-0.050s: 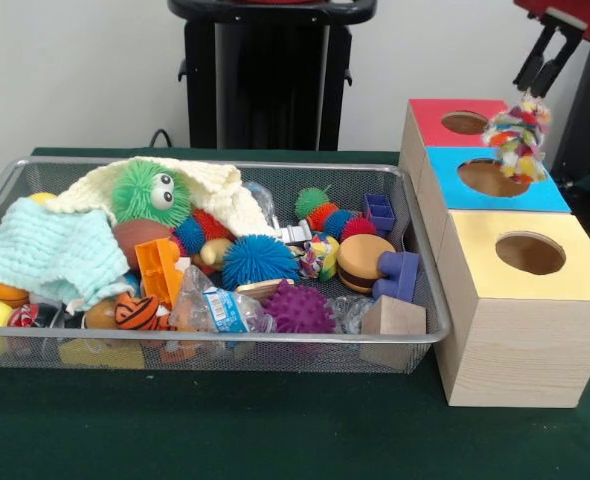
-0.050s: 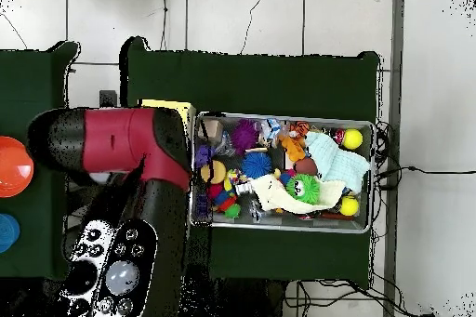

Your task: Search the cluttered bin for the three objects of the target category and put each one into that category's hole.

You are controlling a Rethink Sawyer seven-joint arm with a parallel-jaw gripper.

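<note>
Up by the boxes, the tool [image 1: 543,62] hangs over the blue-topped box [image 1: 495,180], closed on a frayed rope toy [image 1: 516,135], apparently positioned for its hole [image 1: 490,177].

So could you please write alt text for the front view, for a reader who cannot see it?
The end effector hangs over the blue-topped box, with a multicoloured rope toy just below it. That box sits between a red-topped box and a yellow-topped box, beside a wire bin heaped with toys.
</note>
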